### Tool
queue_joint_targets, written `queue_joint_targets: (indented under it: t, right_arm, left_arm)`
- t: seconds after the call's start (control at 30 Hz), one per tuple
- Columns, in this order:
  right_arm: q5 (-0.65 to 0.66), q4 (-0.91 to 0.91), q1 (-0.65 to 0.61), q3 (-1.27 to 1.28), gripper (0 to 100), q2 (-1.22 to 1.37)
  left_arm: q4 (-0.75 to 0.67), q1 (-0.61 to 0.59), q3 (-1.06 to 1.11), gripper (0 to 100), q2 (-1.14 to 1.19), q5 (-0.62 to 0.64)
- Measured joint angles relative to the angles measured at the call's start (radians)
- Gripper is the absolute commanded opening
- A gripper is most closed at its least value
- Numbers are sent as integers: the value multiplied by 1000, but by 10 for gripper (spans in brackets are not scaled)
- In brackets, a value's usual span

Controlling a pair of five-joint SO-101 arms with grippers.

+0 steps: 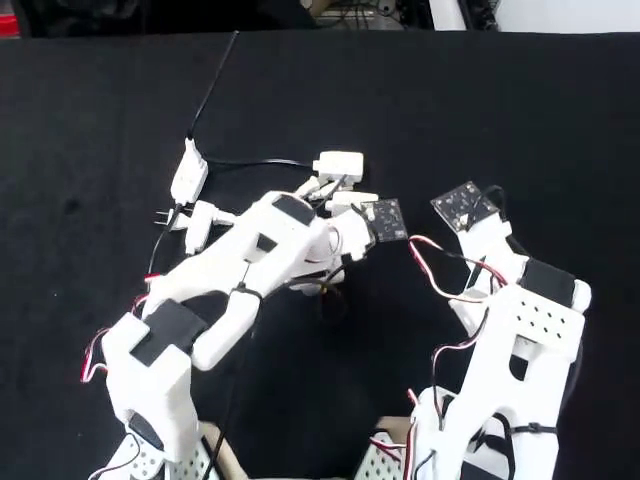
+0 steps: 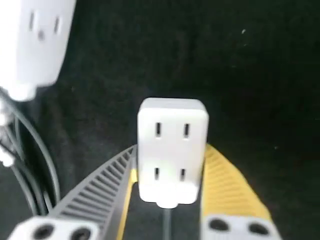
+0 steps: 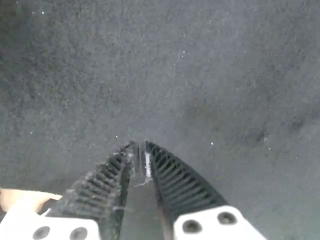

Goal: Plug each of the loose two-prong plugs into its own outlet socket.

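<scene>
"Which step were you on?"

"The bracing step, by my reckoning. My left hand was clamped on the socket block, one finger against each long side. Every slot in it was bare, so no plug had gone in."

"And the other hand?"

"My right hand was clenched on nothing, fingertips all but touching, over the black surface."

"Where was the block, and how did it point?"

"It was near the middle of the surface, between my left fingers. I could not tell whether it rested there or hung just clear. Its slotted face was turned up toward my wrist. Its long axis ran along the line of my hand, with two pairs of slots one after the other down it and the cord leaving from the end nearer my wrist. A second socket lay off to one side with cables beside it."

"What did the next move call for?"

"I judged my right hand had to open and fetch a loose plug from beyond my left arm. It then had to square the prongs to one slot pair and press straight into the face while my left hand held firm. A tilted plug would likely have skated off."
</scene>
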Motion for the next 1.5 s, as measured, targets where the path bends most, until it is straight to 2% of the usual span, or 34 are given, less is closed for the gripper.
queue_joint_targets:
  t: [0.33, 0.5, 0.63, 0.73, 0.83, 0.97, 1.07, 1.2, 1.27, 1.4, 1.5]
  right_arm:
    - [0, 0, 0, 0, 14, 0]
    - [0, 0, 0, 0, 14, 0]
    - [0, 0, 0, 0, 14, 0]
    - [0, 0, 0, 0, 14, 0]
    - [0, 0, 0, 0, 14, 0]
    - [0, 41, 0, 0, 13, 0]
    - [-3, 77, -54, -5, 13, 0]
    - [-91, 92, -169, -106, 13, 0]
    - [-98, 91, -235, -153, 15, 0]
    - [-9, 91, -376, -236, 15, 0]
    - [43, 91, -446, -302, 15, 26]
  left_arm:
    - [276, -5, -83, 40, -44, 150]
    - [468, -26, -81, 40, -175, 193]
    - [535, -86, -2, 41, -353, 215]
    - [537, -152, 123, 44, -523, 215]
    - [474, -230, 296, 44, -686, 201]
    - [331, -348, 554, 44, -809, 95]
    - [233, -414, 703, 44, -829, -15]
    - [189, -410, 813, 45, -842, -144]
    - [184, -379, 841, 69, -845, -167]
    - [180, -330, 865, 223, -845, -178]
    - [178, -325, 865, 278, -845, -146]
